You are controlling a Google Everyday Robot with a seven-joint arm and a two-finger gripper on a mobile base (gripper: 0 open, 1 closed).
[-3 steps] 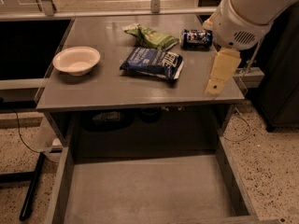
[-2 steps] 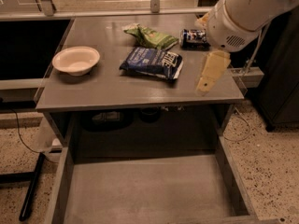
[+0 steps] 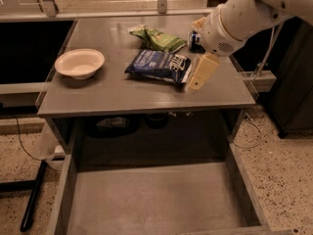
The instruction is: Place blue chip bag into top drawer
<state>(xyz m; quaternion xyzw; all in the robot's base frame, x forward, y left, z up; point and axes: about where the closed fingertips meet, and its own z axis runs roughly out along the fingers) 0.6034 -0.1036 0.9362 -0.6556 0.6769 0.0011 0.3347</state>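
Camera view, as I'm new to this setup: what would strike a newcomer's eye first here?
The big white robot arm reaches in from the upper right, its cream gripper hanging over the right side of the grey table, just beside the crinkly dark blue foil chip bag. Next comes the wide shallow grey top drawer, standing open below the table's front edge. A white round bowl sits on the table's left.

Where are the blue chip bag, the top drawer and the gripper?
blue chip bag [image 3: 156,65]: camera view, middle of its dark foil face.
top drawer [image 3: 146,199]: camera view, bare flat bottom.
gripper [image 3: 196,81]: camera view, its lower end, just right of the bag.
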